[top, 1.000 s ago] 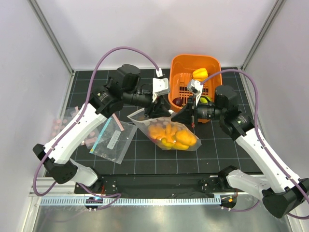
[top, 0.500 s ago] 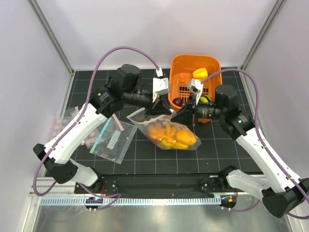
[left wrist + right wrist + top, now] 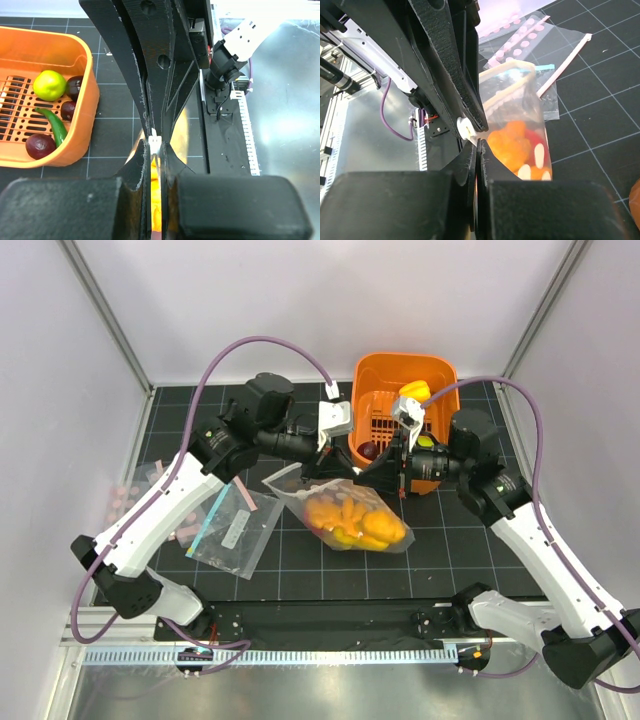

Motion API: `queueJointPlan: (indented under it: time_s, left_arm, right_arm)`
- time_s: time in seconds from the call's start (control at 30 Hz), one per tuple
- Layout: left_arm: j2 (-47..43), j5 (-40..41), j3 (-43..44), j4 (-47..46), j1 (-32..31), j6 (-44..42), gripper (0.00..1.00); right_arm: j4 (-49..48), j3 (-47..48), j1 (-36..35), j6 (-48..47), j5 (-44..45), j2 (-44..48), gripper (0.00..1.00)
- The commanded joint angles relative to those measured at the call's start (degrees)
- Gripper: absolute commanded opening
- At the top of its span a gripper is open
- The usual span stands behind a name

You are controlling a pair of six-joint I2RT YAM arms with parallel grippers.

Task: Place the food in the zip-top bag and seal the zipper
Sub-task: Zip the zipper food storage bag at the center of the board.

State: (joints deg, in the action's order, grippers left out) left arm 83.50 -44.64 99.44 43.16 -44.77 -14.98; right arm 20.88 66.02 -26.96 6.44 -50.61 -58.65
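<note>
The zip-top bag [image 3: 352,512] hangs from the grippers at the centre of the top view over the black gridded mat [image 3: 450,540], just below the orange basket [image 3: 400,361]. It is bulging with orange-yellow mangoes [image 3: 350,520], and its white dots [image 3: 538,150] show in the right wrist view.

Both arms meet over the bag's upper edge. The left gripper [image 3: 333,468] comes in from the upper left with its jaws nearly closed - the left wrist view shows only a thin slit with clear plastic and a small white piece pinched in it, and the orange food below. The right gripper [image 3: 379,475] comes in from the right with its 2 fingers pressed together on the bag's edge at the lower middle of its own view. The pale zipper [image 3: 506,91] loops away from there, the mouth partly gaping.

A yellow pepper [image 3: 414,392], a green lime [image 3: 50,85], a green chili [image 3: 55,125] and 3 dark purple pieces [image 3: 41,146] sit in the basket. At lower left of the top view lies a teal-strip bag [image 3: 235,530]; a pink-dotted bag [image 3: 520,42] is beyond it.
</note>
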Motion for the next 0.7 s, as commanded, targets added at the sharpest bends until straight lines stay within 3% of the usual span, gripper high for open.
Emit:
queueJointPlan:
  time_s: [0.0, 0.3, 0.67]
  left_arm:
    - [-0.7, -1.9, 1.5, -2.1, -0.3, 1.0, 0.00]
    - [-2.9, 0.4, -3.3, -1.8, -0.2, 0.2, 0.00]
    - [-8.2, 7.7, -12.2, -1.7, -0.2, -0.8, 0.00]
  right_arm:
    - [-2.4, 2.3, -0.5, 0.4, -1.2, -0.1, 0.01]
    - [-2.2, 4.3, -0.5, -0.7, 1.2, 1.8, 0.01]
    - [0.1, 5.4, -0.5, -3.9, 13.4, 3.5, 0.01]
